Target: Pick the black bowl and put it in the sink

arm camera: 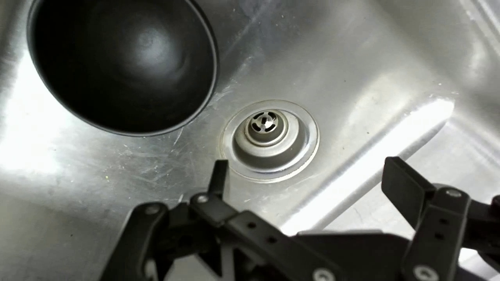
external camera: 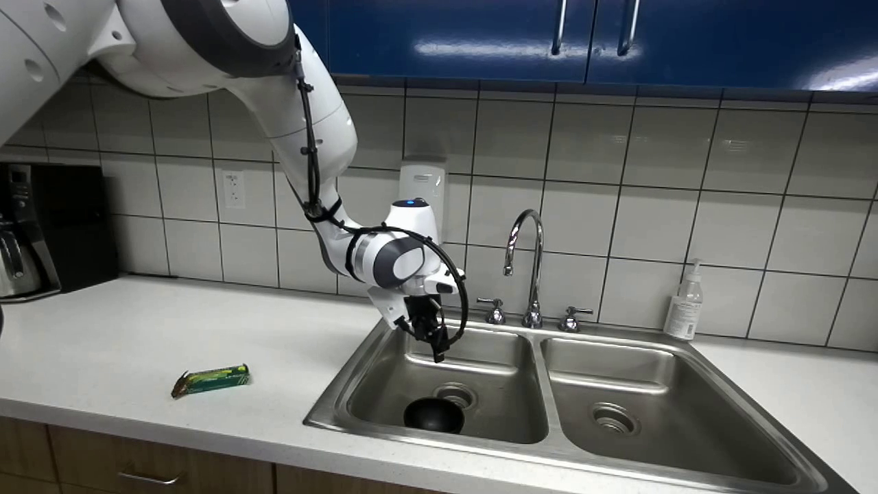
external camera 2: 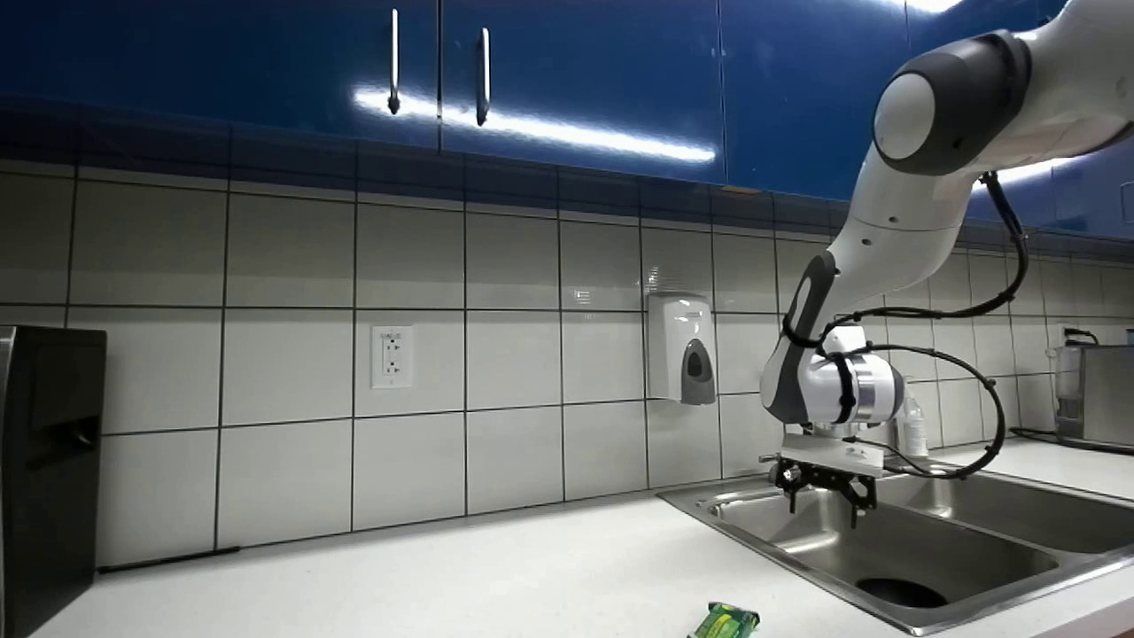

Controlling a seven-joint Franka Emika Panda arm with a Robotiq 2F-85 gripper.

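Observation:
The black bowl [external camera: 433, 416] sits upright, open side up, on the floor of a basin of the stainless-steel sink [external camera: 561, 449]. It also shows in an exterior view [external camera 2: 902, 592], partly behind the sink's front rim, and in the wrist view [arm camera: 125, 66] at upper left, cut by the frame's top. In the wrist view it lies beside the round drain [arm camera: 269, 140]. My gripper [arm camera: 307, 160] is open with nothing between its fingers. In both exterior views the gripper [external camera: 439, 358] hangs over the same basin, above and apart from the bowl, toward the basin's back [external camera 2: 823, 518].
The chrome faucet [external camera: 536, 267] with two handles stands behind the sink. A soap bottle [external camera: 684, 309] stands at the back right. A green packet [external camera: 211, 380] lies on the counter. A wall dispenser [external camera 2: 680, 348] is close to the arm. A coffee maker [external camera: 62, 226] stands far left.

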